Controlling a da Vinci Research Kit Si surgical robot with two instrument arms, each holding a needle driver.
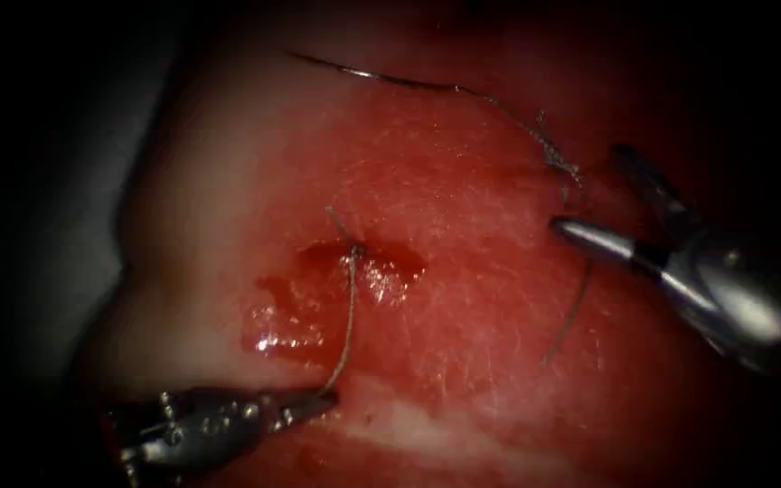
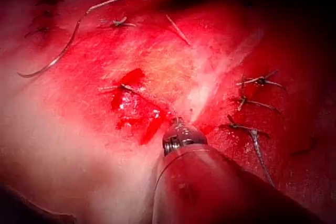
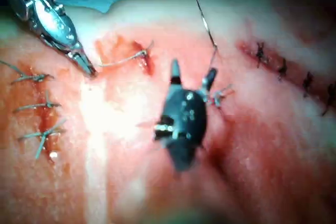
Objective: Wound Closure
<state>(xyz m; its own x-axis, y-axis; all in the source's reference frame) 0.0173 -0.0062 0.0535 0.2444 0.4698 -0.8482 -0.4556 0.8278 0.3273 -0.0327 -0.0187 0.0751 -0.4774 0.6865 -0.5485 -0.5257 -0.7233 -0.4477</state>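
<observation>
1. The tissue (image 1: pixel 463 208) lies glossy and red, its short cut (image 1: pixel 354 271) wet with red fluid (image 1: pixel 282 339).
2. The left end effector (image 1: pixel 323 398), pressed together, pinches the thread (image 1: pixel 348 316), which rises in a slack curve to a knot at the cut.
3. The right end effector (image 1: pixel 607 199) hovers spread and empty to the right of the cut, beside a frayed knot (image 1: pixel 558 163).
4. The curved needle (image 1: pixel 381 77) rests loose on the tissue's far edge, not embedded.

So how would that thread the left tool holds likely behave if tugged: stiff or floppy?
Probably floppy: the thread curves loosely from the cut to the left tool, whose shut jaws hold it. It likely slips easily, being thin and wet with red fluid. The open right tool holds nothing.
</observation>
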